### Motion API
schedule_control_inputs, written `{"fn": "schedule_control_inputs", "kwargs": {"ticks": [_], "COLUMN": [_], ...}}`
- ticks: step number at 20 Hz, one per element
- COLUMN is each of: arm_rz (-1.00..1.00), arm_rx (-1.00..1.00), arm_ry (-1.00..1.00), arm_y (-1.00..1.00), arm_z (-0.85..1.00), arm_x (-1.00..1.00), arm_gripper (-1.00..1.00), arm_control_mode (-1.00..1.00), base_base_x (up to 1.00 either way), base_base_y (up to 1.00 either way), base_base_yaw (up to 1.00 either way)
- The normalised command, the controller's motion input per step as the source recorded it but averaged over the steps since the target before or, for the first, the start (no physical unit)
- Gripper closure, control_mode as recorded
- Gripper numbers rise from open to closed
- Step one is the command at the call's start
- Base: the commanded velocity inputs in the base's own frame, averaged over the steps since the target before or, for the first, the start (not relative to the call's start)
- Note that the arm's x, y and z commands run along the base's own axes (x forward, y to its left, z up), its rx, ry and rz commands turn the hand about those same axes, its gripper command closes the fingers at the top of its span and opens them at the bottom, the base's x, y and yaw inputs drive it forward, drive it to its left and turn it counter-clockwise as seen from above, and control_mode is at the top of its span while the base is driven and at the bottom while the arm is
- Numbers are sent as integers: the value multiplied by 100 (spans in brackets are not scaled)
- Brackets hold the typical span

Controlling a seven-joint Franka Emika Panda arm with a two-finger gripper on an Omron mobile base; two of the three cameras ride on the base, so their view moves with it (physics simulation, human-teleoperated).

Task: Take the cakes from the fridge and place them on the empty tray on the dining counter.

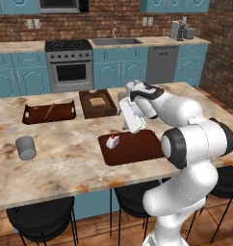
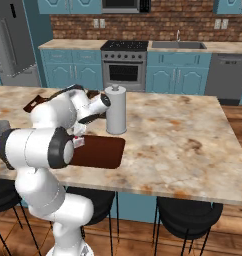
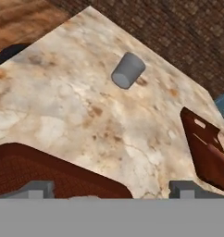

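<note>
1. We are seeing the flat, dark reddish-brown tray (image 1: 135, 146), with rounded corners and a low rim, lying on the marbled beige counter (image 1: 65, 158).
2. One white cake wedge (image 1: 112, 141) with a red cherry is sitting on the tray's left part.
3. The gripper (image 1: 125, 126) is hanging over the tray's far edge, jaws spread, grasping nothing.
4. A grey cup (image 1: 26, 147), a handled tray (image 1: 48, 112), a bread tray (image 1: 97, 103) and a tall grey canister (image 2: 116, 109) are standing around.
</note>
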Motion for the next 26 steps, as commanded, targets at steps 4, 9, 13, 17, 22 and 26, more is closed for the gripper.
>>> {"fn": "schedule_control_inputs", "kwargs": {"ticks": [4,9,13,17,22,26], "arm_rz": [-14,-26,-39,-50,-60,-60], "arm_rx": [-1,-2,-2,-4,-3,-1], "arm_ry": [0,18,35,43,41,29], "arm_y": [34,18,0,0,-4,-23], "arm_z": [100,100,79,52,11,0], "arm_x": [-40,-41,-47,-42,-49,-58], "arm_gripper": [-100,-100,-100,-100,-100,-100], "arm_control_mode": [-100,-100,-100,-100,-100,-100], "base_base_x": [0,0,0,0,0,0], "base_base_y": [0,0,0,0,0,0], "base_base_yaw": [0,0,0,0,0,0]}}
